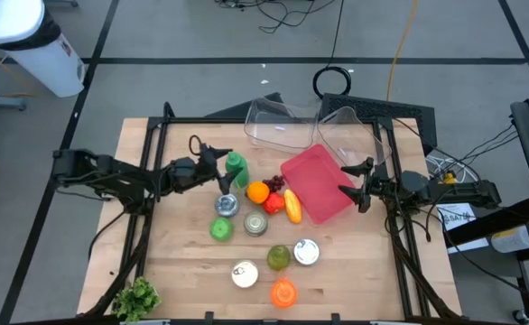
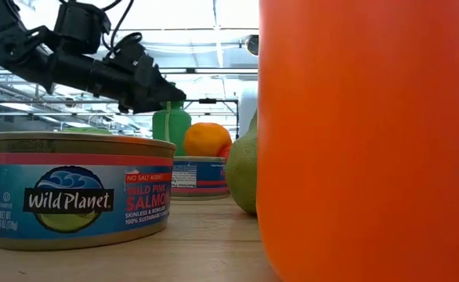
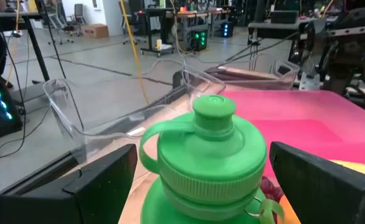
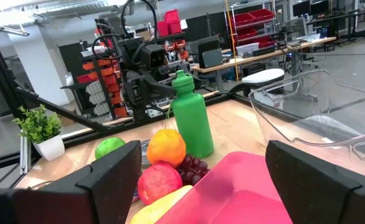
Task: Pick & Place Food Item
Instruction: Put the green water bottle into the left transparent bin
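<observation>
1. Bottle [image 1: 237, 169] first: green, standing upright, and the left gripper [image 1: 212, 152] is right at it with its fingers spread wide. In the left wrist view the cap [image 3: 214, 114] sits dead centre between the two fingers [image 3: 104, 180], one each side, neither touching it, so nothing is pinched.
2. Just past the bottle from the left gripper there's an orange [image 1: 258, 191], a red apple [image 1: 274, 202], some dark grapes [image 1: 275, 183] and a yellow fruit [image 1: 292, 206], all bunched together and touching or nearly so.
3. Right gripper [image 1: 354, 183] hangs at the far edge of the pink tray [image 1: 317, 181], fingers spread too and holding nothing. From its wrist camera the tray lies right between the fingers [image 4: 111, 177], with the fruit bunch just beyond and the bottle behind that.
4. Two clear tubs [image 1: 278, 123] sit beside the right gripper, touching each other, one overlapping the pink tray's edge.
5. Nearer the front of the table from both grippers: a green apple [image 1: 221, 229], a couple of cans [image 1: 227, 205] close to the left gripper, a pear [image 1: 278, 257], another can [image 1: 306, 252], a salmon tin [image 2: 77, 188] and an orange cup [image 1: 283, 292].
6. Little potted plant [image 1: 135, 297] sits at the table's front corner, well apart from the left gripper.
</observation>
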{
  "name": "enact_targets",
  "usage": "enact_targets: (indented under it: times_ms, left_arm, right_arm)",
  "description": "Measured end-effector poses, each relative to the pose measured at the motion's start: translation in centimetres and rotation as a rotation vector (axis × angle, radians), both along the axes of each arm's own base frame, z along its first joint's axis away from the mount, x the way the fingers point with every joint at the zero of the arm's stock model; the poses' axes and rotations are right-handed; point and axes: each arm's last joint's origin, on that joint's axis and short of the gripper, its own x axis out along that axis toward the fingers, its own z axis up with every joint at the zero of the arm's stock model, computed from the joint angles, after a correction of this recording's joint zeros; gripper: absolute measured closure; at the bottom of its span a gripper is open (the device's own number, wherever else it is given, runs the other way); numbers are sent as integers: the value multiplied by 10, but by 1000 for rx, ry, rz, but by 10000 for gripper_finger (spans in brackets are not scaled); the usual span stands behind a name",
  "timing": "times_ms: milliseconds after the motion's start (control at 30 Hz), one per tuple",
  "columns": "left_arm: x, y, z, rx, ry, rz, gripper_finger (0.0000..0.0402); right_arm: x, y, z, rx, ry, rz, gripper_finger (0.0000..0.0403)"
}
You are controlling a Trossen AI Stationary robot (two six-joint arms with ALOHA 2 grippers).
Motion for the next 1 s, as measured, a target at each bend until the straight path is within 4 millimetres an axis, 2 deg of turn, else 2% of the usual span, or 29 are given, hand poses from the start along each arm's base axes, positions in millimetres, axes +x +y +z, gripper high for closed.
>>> enact_targets:
  times_ms: [133, 233, 467, 667, 833, 1000]
  left_arm:
    - [0, 0, 0, 1, 0, 2, 25]
    - [0, 0, 0, 16, 9, 0, 46]
    - [0, 0, 0, 8, 4, 1, 170]
    - [1, 0, 4, 10, -40, 3, 177]
    - [12, 2, 26, 93, -97, 26, 177]
    - [33, 12, 65, 267, -88, 48, 177]
  right_arm:
    - [0, 0, 0, 0, 0, 0, 78]
    - [0, 0, 0, 0, -1, 0, 77]
    - [0, 0, 0, 0, 0, 0, 78]
    - [0, 0, 0, 0, -1, 0, 76]
    - [0, 0, 0, 0, -1, 0, 78]
    - [0, 0, 0, 0, 0, 0, 76]
